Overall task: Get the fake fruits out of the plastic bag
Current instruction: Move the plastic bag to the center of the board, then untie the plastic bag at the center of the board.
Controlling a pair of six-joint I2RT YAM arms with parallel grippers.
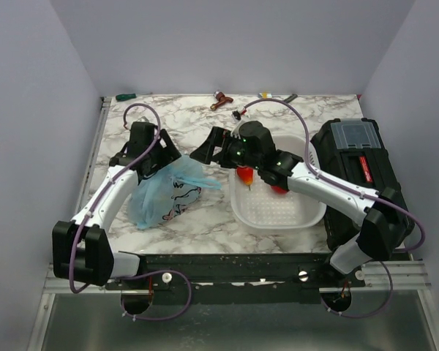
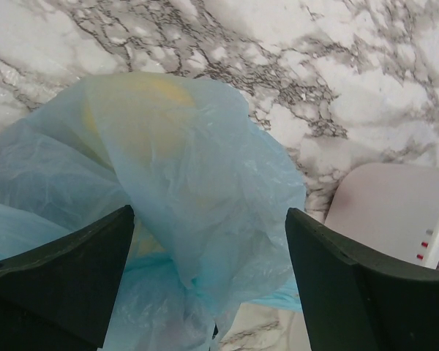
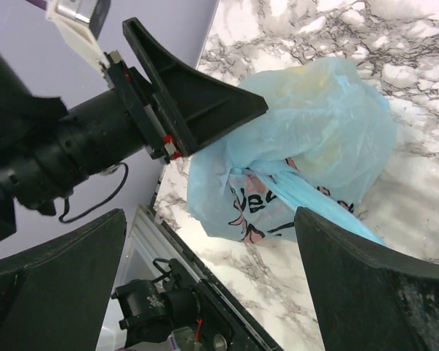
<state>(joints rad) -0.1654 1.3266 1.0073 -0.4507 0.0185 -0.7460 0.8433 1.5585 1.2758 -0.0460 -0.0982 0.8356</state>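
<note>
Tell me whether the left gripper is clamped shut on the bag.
No, the left gripper stands wide open, with the bag bulging up inside the gap.

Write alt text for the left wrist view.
A crumpled light-blue bag fills the view between wide-open jaws, a yellow shape showing faintly through its top. Marble table lies beyond, with a white basket corner at right.

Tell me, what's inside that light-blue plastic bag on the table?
Through the thin plastic bag a yellow shape shows near its top, probably one fake fruit. Whatever else is inside is covered by the crumpled folds and cannot be seen.
</note>
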